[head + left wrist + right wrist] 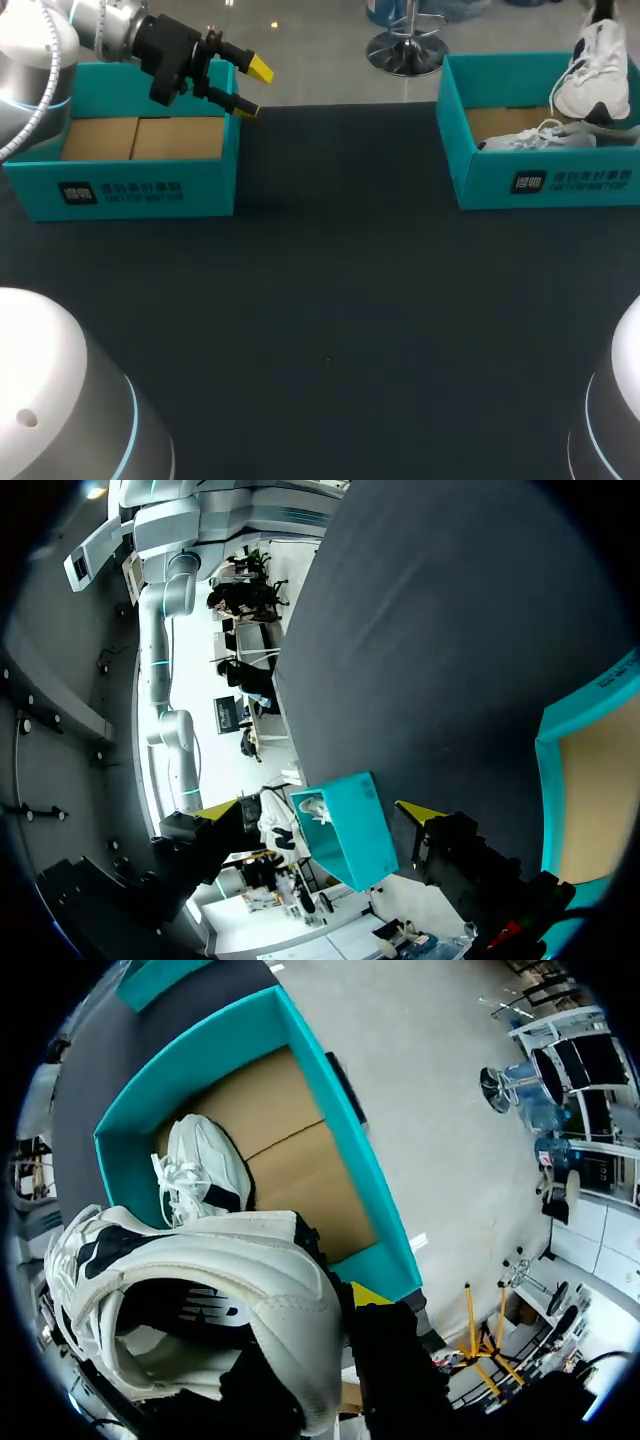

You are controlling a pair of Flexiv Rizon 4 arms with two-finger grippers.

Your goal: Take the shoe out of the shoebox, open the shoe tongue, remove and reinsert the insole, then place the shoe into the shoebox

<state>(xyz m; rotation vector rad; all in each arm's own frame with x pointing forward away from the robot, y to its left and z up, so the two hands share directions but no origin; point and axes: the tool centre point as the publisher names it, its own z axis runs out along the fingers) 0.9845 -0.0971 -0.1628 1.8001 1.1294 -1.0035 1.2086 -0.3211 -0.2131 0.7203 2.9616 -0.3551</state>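
A white shoe with dark panels (210, 1280) hangs above the right teal shoebox (330, 1090), and my right gripper (325, 1310) is shut on its collar; one yellow fingertip (371, 1294) shows outside the shoe, the other is hidden inside. In the head view this shoe (596, 68) hangs over the shoebox's (500, 185) far right corner, and the gripper itself is out of frame. A second pale shoe (540, 137) lies inside the box (203, 1170). My left gripper (247, 88) hovers open and empty above the right end of the left teal box (130, 190).
The left box holds nothing but its cardboard floor (140, 138). Dark tabletop (330, 300) stretches between the two boxes. In the left wrist view, the open gripper (318, 810) points across the table toward the right shoebox (350, 830).
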